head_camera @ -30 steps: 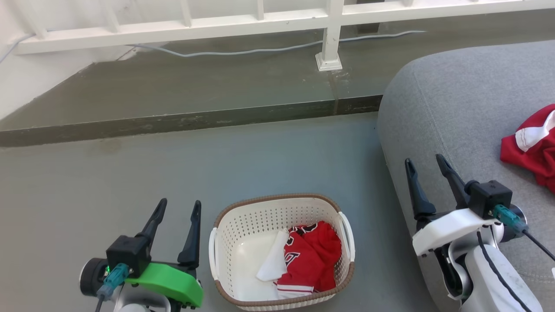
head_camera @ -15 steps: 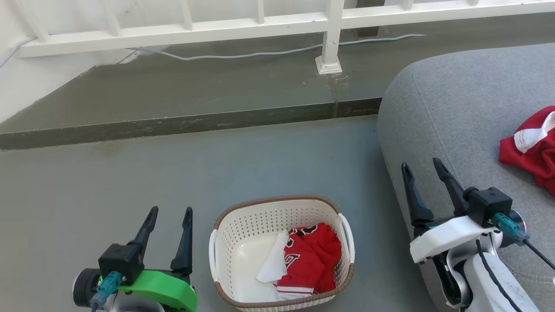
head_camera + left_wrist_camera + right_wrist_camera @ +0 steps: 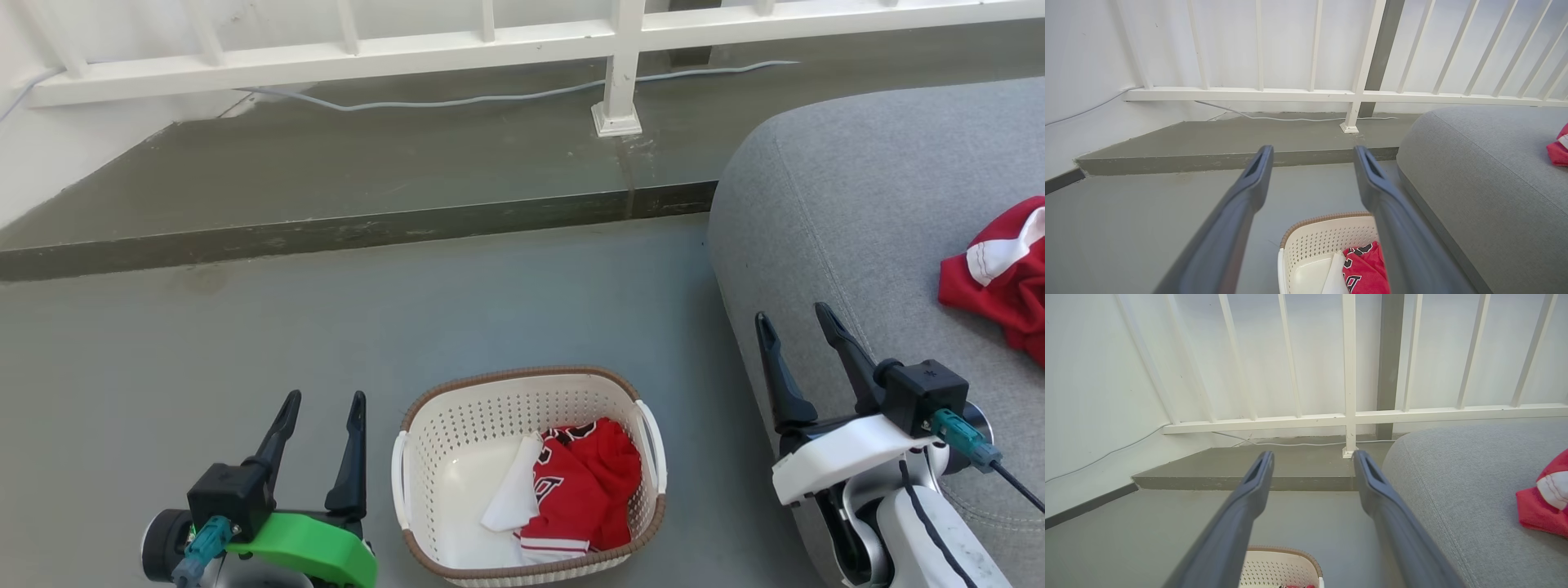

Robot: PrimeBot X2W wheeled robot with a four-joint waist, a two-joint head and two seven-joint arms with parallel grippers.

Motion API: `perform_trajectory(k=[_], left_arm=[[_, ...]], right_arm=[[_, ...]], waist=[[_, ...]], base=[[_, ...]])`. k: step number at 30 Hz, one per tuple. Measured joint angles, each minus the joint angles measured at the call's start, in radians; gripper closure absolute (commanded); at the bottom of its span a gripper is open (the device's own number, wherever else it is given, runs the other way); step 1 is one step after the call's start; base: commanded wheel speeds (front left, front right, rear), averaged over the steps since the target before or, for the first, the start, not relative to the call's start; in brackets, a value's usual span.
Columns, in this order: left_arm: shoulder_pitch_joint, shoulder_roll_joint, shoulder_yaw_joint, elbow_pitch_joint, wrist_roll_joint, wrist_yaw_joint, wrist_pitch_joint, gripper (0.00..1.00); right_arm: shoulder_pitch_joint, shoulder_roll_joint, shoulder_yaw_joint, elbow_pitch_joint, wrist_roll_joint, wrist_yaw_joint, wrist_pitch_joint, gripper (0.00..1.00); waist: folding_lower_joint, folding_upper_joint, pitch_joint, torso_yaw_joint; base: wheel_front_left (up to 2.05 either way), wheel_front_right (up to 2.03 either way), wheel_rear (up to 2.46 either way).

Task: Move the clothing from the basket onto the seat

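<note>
Red clothing (image 3: 588,482) and a white cloth (image 3: 514,490) are bunched in the basket (image 3: 522,376) on the floor (image 3: 326,327), left of the seat (image 3: 857,204). Soft, light fabric is expected; a raised fold is best pinched. Left jaws and right jaws are held open, empty.
</note>
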Motion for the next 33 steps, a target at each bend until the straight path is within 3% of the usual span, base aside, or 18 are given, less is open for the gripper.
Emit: perform_trajectory(k=[19,33], left_arm=[[0.004,-0.007,0.006,-0.017,0.031,0.000,0.004,0.00],[-0.016,-0.011,-0.075,-0.009,0.057,-0.014,0.053,0.00]], right_arm=[[0.020,-0.006,0.001,-0.074,0.000,-0.008,0.033,0.00],[0.007,-0.018,0.005,-0.171,0.000,-0.007,0.067,0.00]], waist=[[0.0000,0.0000,0.029,-0.003],[0.0000,0.0000,0.154,-0.025]], base=[[0.00,0.00,0.00],[0.00,0.00,0.00]])
